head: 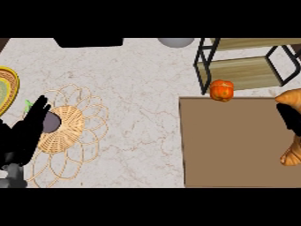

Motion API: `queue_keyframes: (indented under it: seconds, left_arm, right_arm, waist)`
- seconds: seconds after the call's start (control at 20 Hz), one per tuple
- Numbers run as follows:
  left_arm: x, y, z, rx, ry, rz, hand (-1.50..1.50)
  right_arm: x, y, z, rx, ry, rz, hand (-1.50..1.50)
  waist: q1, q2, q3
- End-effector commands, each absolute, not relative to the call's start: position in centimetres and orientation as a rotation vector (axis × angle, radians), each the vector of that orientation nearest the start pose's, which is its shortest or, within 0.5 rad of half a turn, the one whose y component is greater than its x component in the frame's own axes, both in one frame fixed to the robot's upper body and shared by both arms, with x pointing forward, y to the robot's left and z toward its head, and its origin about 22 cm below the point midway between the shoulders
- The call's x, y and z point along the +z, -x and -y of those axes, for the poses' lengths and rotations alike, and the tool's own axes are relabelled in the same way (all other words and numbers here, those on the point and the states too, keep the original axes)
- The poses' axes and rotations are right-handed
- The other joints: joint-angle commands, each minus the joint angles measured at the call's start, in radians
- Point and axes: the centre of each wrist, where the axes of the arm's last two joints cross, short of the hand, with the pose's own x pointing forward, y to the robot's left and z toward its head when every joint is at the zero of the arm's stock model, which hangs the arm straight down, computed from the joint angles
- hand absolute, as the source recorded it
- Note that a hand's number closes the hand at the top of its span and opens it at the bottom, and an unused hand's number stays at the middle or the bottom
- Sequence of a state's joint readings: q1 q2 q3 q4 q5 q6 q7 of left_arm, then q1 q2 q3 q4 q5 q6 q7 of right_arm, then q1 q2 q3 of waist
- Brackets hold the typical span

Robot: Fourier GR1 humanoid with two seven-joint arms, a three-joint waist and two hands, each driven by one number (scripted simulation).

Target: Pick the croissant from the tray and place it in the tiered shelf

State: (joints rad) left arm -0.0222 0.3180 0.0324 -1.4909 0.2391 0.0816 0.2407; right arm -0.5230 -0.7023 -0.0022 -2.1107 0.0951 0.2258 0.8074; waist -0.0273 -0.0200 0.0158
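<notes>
My right hand holds the croissant; the shelf is up and a bit left.

At the right edge, my right hand [297, 123] curls round the croissant [300, 100], which runs up and down above the tray [231, 145]. The shelf [247, 70] is in the upper right. My left hand [19, 132] rests open, far left.

One view only, from the robot's head, looking steeply down on the counter [140, 88]. It faces away from the robot: the left forearm enters at the lower left corner, the right hand at the right edge, the shelf [250, 66] lies at the far right, the tray [237, 145] nearer.
</notes>
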Motion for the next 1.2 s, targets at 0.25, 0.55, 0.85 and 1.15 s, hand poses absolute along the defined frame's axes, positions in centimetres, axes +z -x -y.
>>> queue_keyframes:
  seconds: [0.25, 0.55, 0.85, 1.15]
  left_arm:
    - [-1.4, -25.2, -29.1, 0.048, -0.100, 1.124, 0.00]
    - [-1.0, -24.7, -28.9, 0.029, -0.076, 1.128, 0.00]
    - [-1.7, -25.1, -30.2, 0.015, -0.063, 1.128, 0.00]
    - [-0.2, -26.1, -29.1, 0.020, -0.078, 1.141, 0.00]
  right_arm:
    - [37.8, -24.3, 29.6, 0.558, 0.808, 1.700, 1.50]
    - [39.5, -27.6, 30.8, 0.515, 0.841, 1.649, 1.50]
    - [39.8, -30.6, 32.4, 0.581, 0.813, 1.620, 1.50]
    - [38.5, -33.9, 33.9, 0.680, 0.841, 1.581, 1.50]
  waist:
    - [0.025, 0.023, -0.018]
    - [0.059, 0.028, -0.017]
    - [0.056, 0.031, -0.017]
    - [0.066, 0.034, -0.016]
